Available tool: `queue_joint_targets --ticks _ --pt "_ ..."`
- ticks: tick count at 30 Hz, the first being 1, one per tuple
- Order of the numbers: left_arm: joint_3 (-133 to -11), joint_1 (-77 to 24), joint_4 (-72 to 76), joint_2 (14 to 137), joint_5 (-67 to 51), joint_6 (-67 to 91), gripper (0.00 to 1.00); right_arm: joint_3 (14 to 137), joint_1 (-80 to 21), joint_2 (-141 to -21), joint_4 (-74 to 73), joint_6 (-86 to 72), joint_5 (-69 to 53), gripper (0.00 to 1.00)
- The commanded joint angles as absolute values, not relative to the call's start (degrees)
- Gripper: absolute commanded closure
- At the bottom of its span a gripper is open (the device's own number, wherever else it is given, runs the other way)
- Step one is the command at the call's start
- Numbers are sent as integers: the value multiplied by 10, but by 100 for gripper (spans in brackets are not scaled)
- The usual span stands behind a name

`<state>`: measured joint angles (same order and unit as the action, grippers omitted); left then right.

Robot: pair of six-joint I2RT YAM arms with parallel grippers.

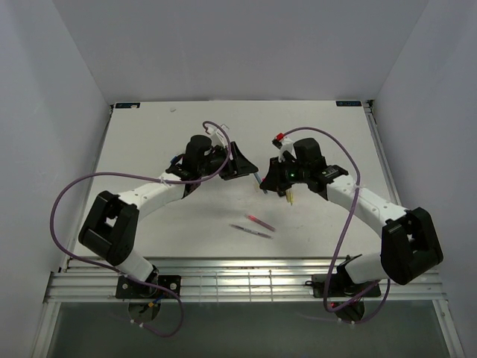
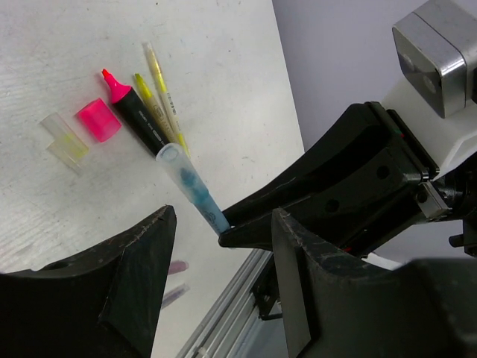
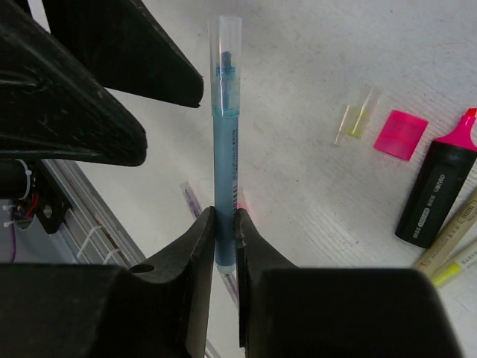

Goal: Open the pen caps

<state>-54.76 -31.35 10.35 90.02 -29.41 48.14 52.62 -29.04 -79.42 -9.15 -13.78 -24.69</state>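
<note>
White walls close in a pale counter, with both arms reaching toward its middle. The right arm has its right jaws clamped tight on the lower end of a blue pen, holding it clear of the counter. The pen's clear cap is on the far end, and the blue tip shows through the plastic.

The left arm faces it from the other side. Its left jaws stand wide apart and grip nothing. From the left wrist view the capped end lies just beyond the gap between the two fingers. From the right wrist view the cap sits just beside one of those fingers, and the pictures do not show whether they touch.

On the counter under the pen lie the opened items. A pink cap lies loose, just beside a yellow-tinted clear cap. Near them rests a pink highlighter with a black barrel and a bare tip. Two thin yellow pens lie side by side against its barrel.

Closer to the arm bases, well apart from that group, a thin pink pen and a thin purple pen lie on the counter. They are too small to tell whether they are capped.
</note>
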Motion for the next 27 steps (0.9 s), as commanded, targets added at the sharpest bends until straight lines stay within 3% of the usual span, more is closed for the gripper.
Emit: queue_joint_targets --ticks 1,8,15,18,19,22,23,27 --pt "-545 -315 115 893 -297 491 36 526 -301 -780 -64 -151 -265 92" --pt "-561 -314 116 912 -281 490 37 534 -319 -775 -69 -153 -261 92" --pt "-570 -315 116 934 -286 490 46 536 -324 -766 -69 -156 -265 92" --pt "-574 -314 115 939 -287 489 60 540 -325 -766 -71 -155 -264 92" --pt "-577 -314 115 940 -287 489 72 541 -325 -767 -71 -155 -263 92" --pt "-578 -315 115 939 -294 488 87 543 -326 -772 -65 -146 -270 92" --pt "-578 -314 115 939 -298 490 97 543 -327 -776 -62 -142 -271 92" --pt "-572 -314 115 939 -307 496 100 548 -328 -792 -53 -136 -279 70"
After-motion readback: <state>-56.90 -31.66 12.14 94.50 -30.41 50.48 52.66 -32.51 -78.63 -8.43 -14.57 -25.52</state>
